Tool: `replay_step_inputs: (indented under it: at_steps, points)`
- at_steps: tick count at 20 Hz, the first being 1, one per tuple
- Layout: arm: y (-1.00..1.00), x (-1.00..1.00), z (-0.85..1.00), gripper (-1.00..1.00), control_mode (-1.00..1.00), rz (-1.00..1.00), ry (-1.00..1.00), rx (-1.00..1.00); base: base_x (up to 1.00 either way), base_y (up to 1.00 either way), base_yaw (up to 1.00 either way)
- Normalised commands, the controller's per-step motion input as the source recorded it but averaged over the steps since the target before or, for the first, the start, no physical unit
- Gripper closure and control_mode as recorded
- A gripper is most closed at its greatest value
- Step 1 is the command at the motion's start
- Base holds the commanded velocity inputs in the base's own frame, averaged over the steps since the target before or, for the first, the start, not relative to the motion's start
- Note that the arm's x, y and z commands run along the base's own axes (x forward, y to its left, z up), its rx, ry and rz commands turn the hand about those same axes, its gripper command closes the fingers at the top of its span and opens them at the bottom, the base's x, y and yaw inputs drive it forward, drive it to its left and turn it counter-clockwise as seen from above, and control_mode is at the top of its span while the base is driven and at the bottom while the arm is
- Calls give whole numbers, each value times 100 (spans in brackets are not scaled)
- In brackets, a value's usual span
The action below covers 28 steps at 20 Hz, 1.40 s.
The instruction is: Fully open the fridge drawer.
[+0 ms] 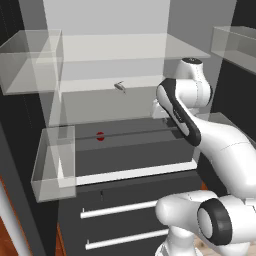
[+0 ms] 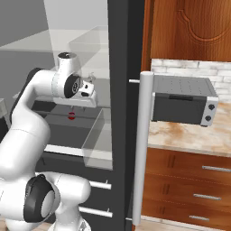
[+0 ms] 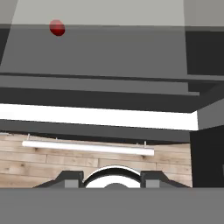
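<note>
A: Where is the fridge drawer (image 1: 135, 150)?

B: Inside the open fridge, below the lowest glass shelf (image 1: 107, 84) and above the dark fronts. It is one wide, shallow, dark grey drawer running across the fridge's width, with one small red dot (image 1: 100, 135) left of its middle and a white strip (image 1: 135, 172) along its front edge. In the hand view the drawer (image 3: 109, 57) spans the upper half, the dot (image 3: 57, 27) near the top left corner.

A: How many handles below it?

B: Two white bar handles (image 1: 120, 209) in the left base view, one above the other on the dark fronts. The hand view shows one bar (image 3: 87, 147).

A: And the clear bins?

B: Two on the left door, an upper bin (image 1: 30, 62) and a lower bin (image 1: 54, 162), the lower one beside the drawer's left end. A third (image 1: 234, 45) sits at the upper right.

A: The arm?

B: It rises from the lower right of the left base view, bends at the elbow and reaches over the drawer's right end. In the right base view the hand (image 2: 83, 92) hangs above the drawer (image 2: 67, 124), close to the dot.

A: Is the claw open or closed?

B: I cannot tell. The gripper (image 3: 113, 177) shows only two dark finger tips at the bottom of the hand view, apart from the drawer.
</note>
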Motion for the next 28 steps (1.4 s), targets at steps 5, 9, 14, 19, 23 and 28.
replay_step_inputs:
  at_steps: [5,9,14,19,23,28]
  points:
    - [1,0,0,-100,-100,0,0,0,0,0,0]
    - [15,-3,0,-100,-100,0,0,0,0,0,0]
    - [35,-4,0,-100,-100,0,0,0,0,0,0]
    - [43,-2,-4,-100,-100,0,-4,0,0,0,0]
    - [39,0,-14,-100,-100,0,-5,0,0,0,0]
    - [44,10,-21,-100,-100,-1,-5,0,0,0,0]
